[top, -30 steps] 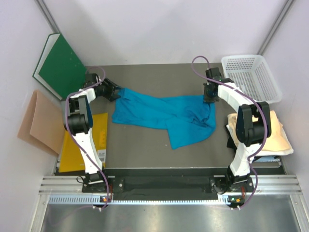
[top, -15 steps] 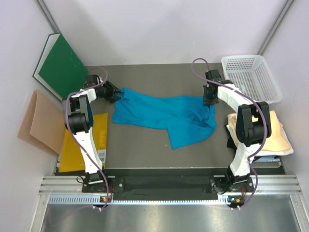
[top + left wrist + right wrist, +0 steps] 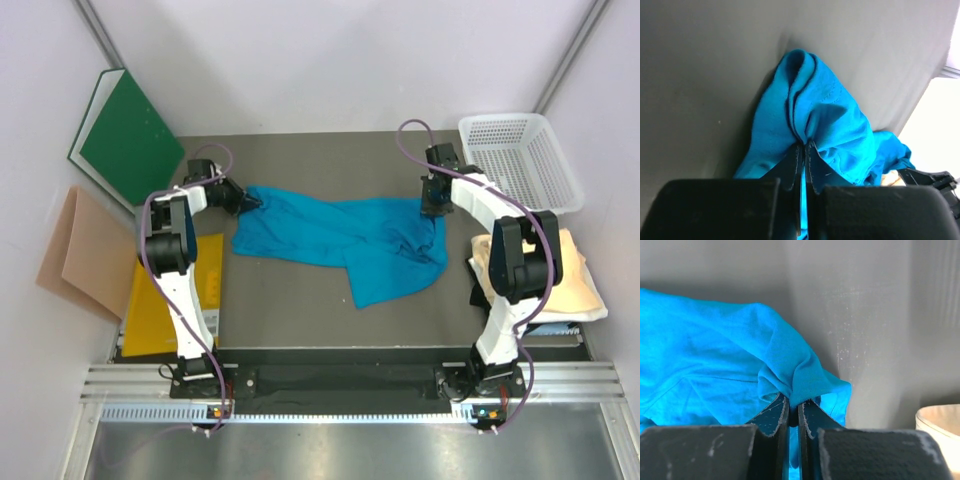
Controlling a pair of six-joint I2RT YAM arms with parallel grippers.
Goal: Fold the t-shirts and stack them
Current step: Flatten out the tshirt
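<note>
A teal-blue t-shirt point(image 3: 340, 232) lies crumpled across the middle of the grey table. At its far left corner my left gripper point(image 3: 250, 199) is shut on a pinch of the blue cloth point(image 3: 810, 120), with its jaws point(image 3: 804, 147) closed tight on the fold. At the far right corner my right gripper point(image 3: 431, 205) is also shut on a bunched edge of the same t-shirt point(image 3: 715, 370); the fold comes out between its jaws point(image 3: 793, 407). A pale cream t-shirt point(image 3: 575, 275) lies at the right edge, partly behind the right arm.
A white mesh basket point(image 3: 522, 160) stands at the back right. A green board point(image 3: 125, 135) leans at the back left. A tan-pink paper sheet point(image 3: 80, 250) and a yellow envelope point(image 3: 150, 300) lie on the left side.
My left gripper moved slightly right onto the shirt's left corner and went from open to shut on the cloth. The right gripper kept its hold and place.
</note>
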